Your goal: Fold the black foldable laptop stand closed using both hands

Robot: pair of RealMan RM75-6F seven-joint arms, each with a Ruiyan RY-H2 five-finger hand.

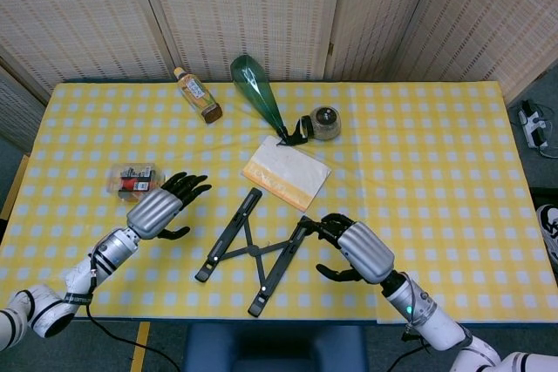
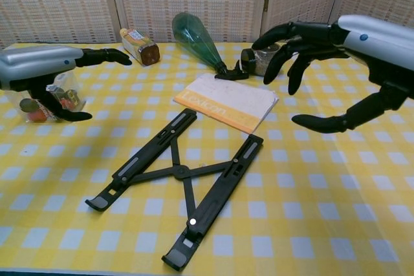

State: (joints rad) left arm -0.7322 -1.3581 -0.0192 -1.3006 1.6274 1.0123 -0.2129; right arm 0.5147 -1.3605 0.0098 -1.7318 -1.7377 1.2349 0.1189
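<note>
— Head view first: where is the black laptop stand (image 1: 255,251) found?

— It is seen lying flat on the yellow checked tablecloth (image 1: 418,154), near the middle of the table's front edge, its two bars nearly parallel and joined by crossed links.

— And the hands?

— The left hand (image 1: 162,209) is held beside the stand's left bar, fingers spread, nothing gripped. The right hand (image 1: 357,248) is placed at the far tip of the right bar; from above, contact cannot be judged.

— Is that settled by the chest view?

— Largely. There the right hand (image 2: 336,56) is shown raised above the cloth, fingers curled apart and thumb out, with nothing in it and clear air beneath. The left hand (image 2: 45,72) is likewise shown lifted, fingers extended, empty. The stand (image 2: 184,182) is seen untouched by either.

— What else is carried by the table?

— A cream and orange booklet (image 1: 286,172) is laid just beyond the stand. Toward the rear edge a green glass bottle (image 1: 255,91) and an amber drink bottle (image 1: 197,94) are laid on their sides, and a small round jar (image 1: 325,123) is laid on its side by the green bottle's neck. A clear snack box (image 1: 136,180) is placed toward the left edge; in the chest view it is partly hidden behind the left hand.
</note>
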